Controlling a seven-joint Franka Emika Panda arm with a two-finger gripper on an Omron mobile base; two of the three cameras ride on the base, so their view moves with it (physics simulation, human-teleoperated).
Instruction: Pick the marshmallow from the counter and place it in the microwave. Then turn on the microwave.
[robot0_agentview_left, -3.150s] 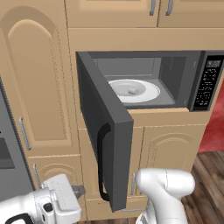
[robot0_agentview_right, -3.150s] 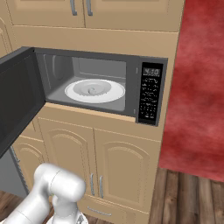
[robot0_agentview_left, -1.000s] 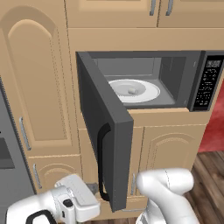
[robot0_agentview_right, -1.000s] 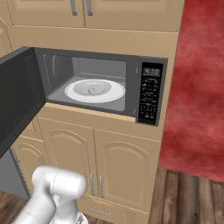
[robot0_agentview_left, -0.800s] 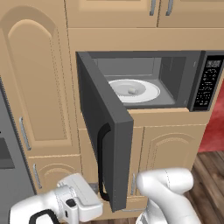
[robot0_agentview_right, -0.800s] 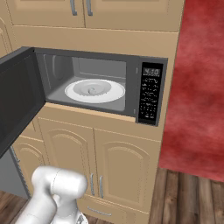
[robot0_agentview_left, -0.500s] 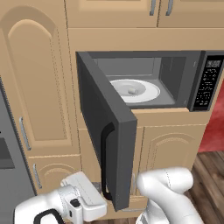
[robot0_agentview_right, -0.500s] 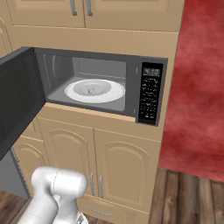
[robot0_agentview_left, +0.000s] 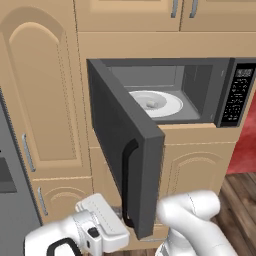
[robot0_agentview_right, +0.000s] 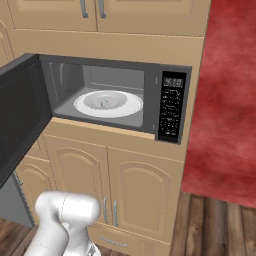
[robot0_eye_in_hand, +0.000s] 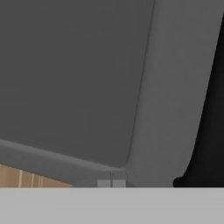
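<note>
The microwave (robot0_agentview_left: 200, 75) is built into tan cabinets, and its door (robot0_agentview_left: 125, 140) stands swung out to the left. A tiny off-white marshmallow (robot0_agentview_left: 151, 103) lies on the white round plate (robot0_agentview_left: 172, 106) inside. My gripper (robot0_agentview_left: 119, 214) is low, at the outer face of the door near its bottom edge and left of the black handle (robot0_agentview_left: 127, 185). In the hand view the gripper (robot0_eye_in_hand: 111, 183) is shut with nothing in it, right up against the grey door (robot0_eye_in_hand: 87, 78). The button panel (robot0_agentview_right: 171, 107) is at the microwave's right. The counter is out of view.
Tan cabinet doors (robot0_agentview_right: 140, 195) sit below the microwave, and a tall one (robot0_agentview_left: 45, 100) stands to its left. A red wall (robot0_agentview_right: 230, 90) and wood floor (robot0_agentview_right: 220, 225) are on the right. A grey appliance (robot0_agentview_left: 10, 190) stands at the far left.
My hand has moved right, up to the outer face of the door. The door's free edge has shifted slightly to the right.
</note>
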